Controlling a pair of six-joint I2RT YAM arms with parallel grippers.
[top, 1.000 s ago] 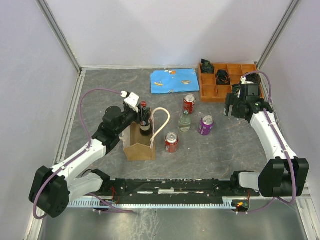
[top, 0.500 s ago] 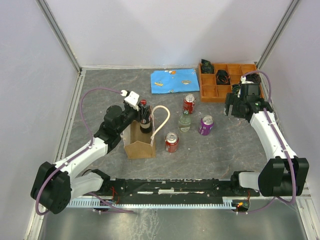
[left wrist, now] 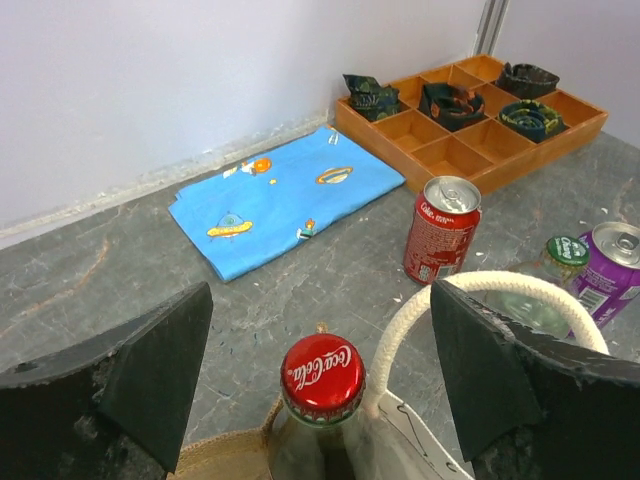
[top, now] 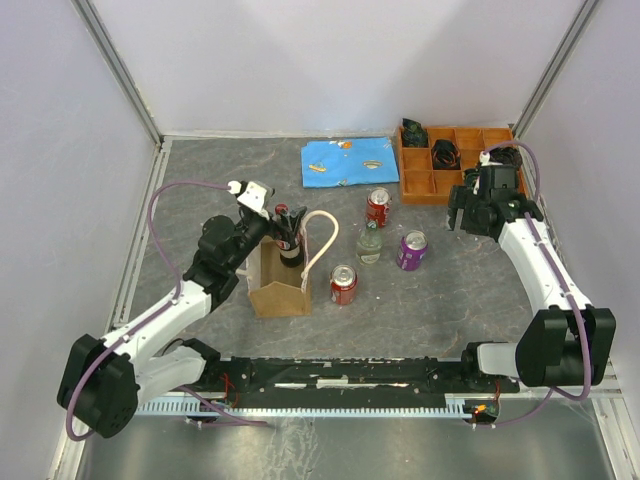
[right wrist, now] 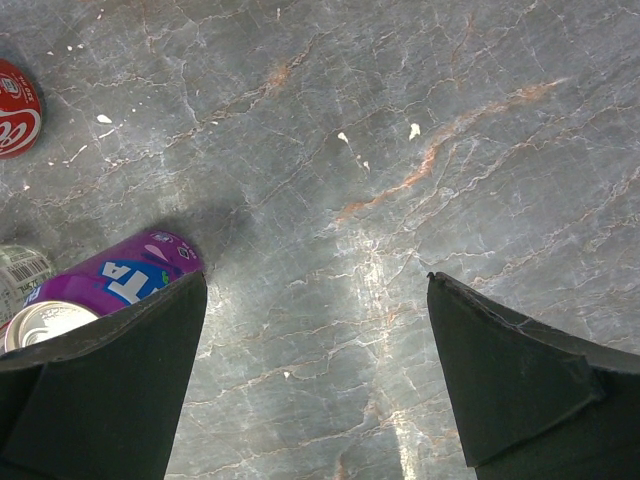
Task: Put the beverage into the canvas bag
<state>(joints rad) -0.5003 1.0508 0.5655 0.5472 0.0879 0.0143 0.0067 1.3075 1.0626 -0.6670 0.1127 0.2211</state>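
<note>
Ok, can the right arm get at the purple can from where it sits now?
Probably yes: the right gripper hangs open close beside the purple can, and nothing stands between them.

Beverage [top: 289,240]: glass cola bottle, dark contents, red cap with white script. Stands upright inside canvas bag [top: 278,292]. Neck and cap poke above rim, lower body visible inside open bag.

Canvas bag: small tan-brown tote, upright on grey marbled table [top: 200,200], left of centre, mouth open upward. Near face plain brown, top edge dipping to shallow notch. Thick cream rope handle [top: 322,238] arches tall on bag's right side, just beside bottle neck, loop rising about level with cap.
</note>
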